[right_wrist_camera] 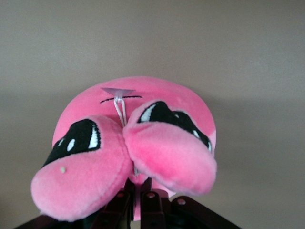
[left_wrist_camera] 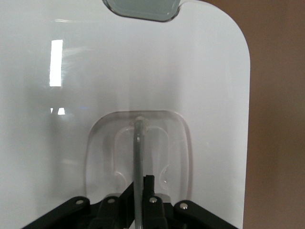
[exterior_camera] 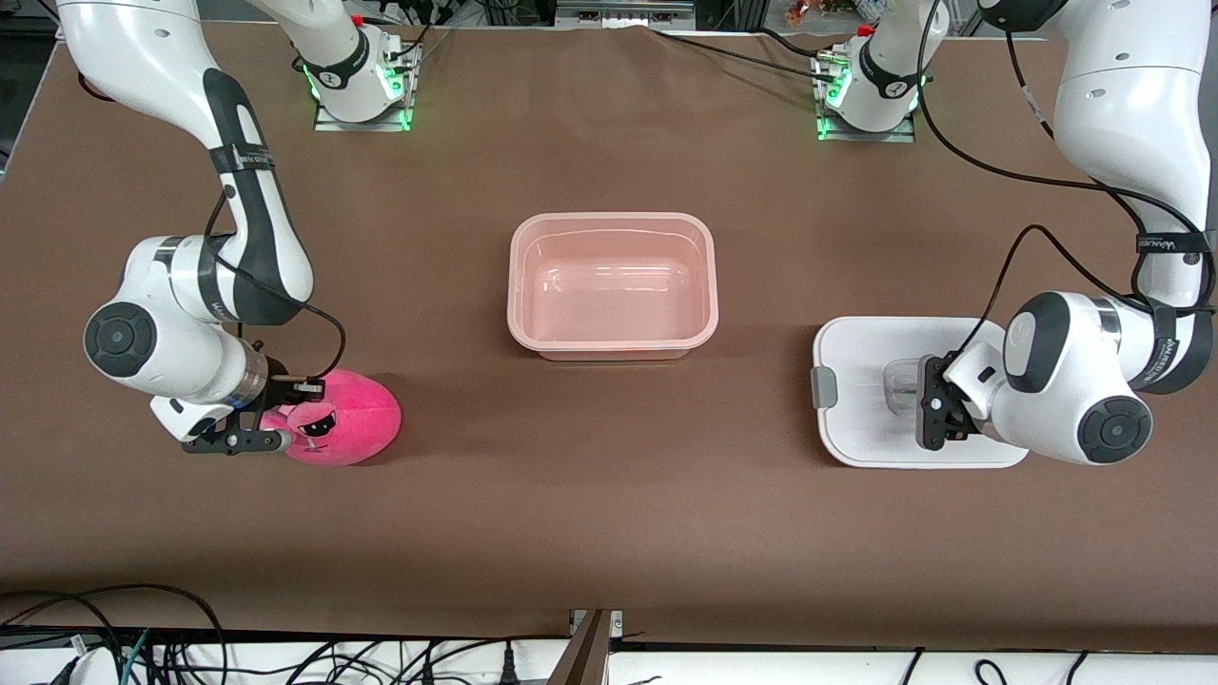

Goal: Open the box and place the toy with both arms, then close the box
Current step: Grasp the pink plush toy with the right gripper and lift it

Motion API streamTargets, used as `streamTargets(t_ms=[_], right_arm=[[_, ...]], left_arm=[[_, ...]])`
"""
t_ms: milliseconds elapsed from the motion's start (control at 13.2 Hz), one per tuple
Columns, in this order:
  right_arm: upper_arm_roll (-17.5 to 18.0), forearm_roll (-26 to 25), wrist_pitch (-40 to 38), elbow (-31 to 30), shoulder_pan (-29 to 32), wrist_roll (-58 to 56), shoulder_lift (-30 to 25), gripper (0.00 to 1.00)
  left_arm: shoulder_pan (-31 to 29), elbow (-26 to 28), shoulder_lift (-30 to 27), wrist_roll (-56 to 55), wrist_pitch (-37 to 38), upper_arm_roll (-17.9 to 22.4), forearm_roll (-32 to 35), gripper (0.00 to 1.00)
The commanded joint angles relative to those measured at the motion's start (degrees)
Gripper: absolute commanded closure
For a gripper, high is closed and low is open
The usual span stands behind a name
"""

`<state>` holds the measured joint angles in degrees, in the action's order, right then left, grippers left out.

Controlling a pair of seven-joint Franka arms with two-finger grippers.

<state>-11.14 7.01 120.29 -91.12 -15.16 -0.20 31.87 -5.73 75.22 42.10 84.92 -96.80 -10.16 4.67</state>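
Pink toy (exterior_camera: 343, 430): pinched by right hand (exterior_camera: 271, 419), toward the right arm's end from box (exterior_camera: 613, 285).
Lid (exterior_camera: 875, 433): handle clamped by left hand (exterior_camera: 928, 404).
Risk: soft plush may be squeezed free, dropped short of box.

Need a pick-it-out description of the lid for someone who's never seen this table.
Start from the open pink box in the middle of the brown table. Toward the left arm's end, slightly nearer the camera, hangs the lid, in the air under the left end effector, which is shut on its centre handle. It is the only white slab, with a grey side clip.
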Motion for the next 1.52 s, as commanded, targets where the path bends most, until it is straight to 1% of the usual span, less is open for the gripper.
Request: streamTargets(t_ms=[0,379,531,607,759,910,1214,1290,1441], right_arm=[[-0.2,1.07,-1.01,0.41,-0.57,-0.77,-1.8,1.0],[-0.2,1.16,-10.49,5.69,-5.75,-0.24,-3.91,1.0],[-0.2,1.16,-13.04,5.69,-8.03,-0.24,-6.1,1.0],[-0.2,1.08,-14.97,5.78,-10.4,-0.16,-6.72,1.0],[-0.2,0.9,-17.36,5.69,-13.13,-0.33,-8.57,1.0],[-0.11,0.99,-19.82,5.78,-13.41,-0.42,-10.24,1.0],[0.15,0.9,-25.87,5.78,-16.22,-1.21,-14.37,1.0],[1.72,0.81,-27.11,5.78,-16.57,-1.21,-15.33,1.0],[6.02,0.2,-29.83,5.86,-16.66,-1.03,-16.13,1.0]], left_arm=[[-0.68,0.36,-0.26,2.36,-0.41,-0.56,-1.24,1.0],[-0.59,0.45,-0.26,2.36,-0.41,-0.56,-1.33,1.0],[-0.59,0.54,-0.26,2.36,-0.41,-0.56,-1.41,1.0],[-0.59,0.54,-0.26,2.36,-0.41,-0.56,-1.41,1.0],[-0.59,0.54,-0.26,2.36,-0.41,-0.56,-1.41,1.0],[-0.59,0.54,-0.26,2.36,-0.41,-0.56,-1.41,1.0],[-0.59,0.54,-0.26,2.36,-0.41,-0.56,-1.41,1.0],[-0.59,0.54,-0.26,2.36,-0.41,-0.56,-1.41,1.0],[-0.59,0.54,-0.26,2.36,-0.41,-0.56,-1.41,1.0]])
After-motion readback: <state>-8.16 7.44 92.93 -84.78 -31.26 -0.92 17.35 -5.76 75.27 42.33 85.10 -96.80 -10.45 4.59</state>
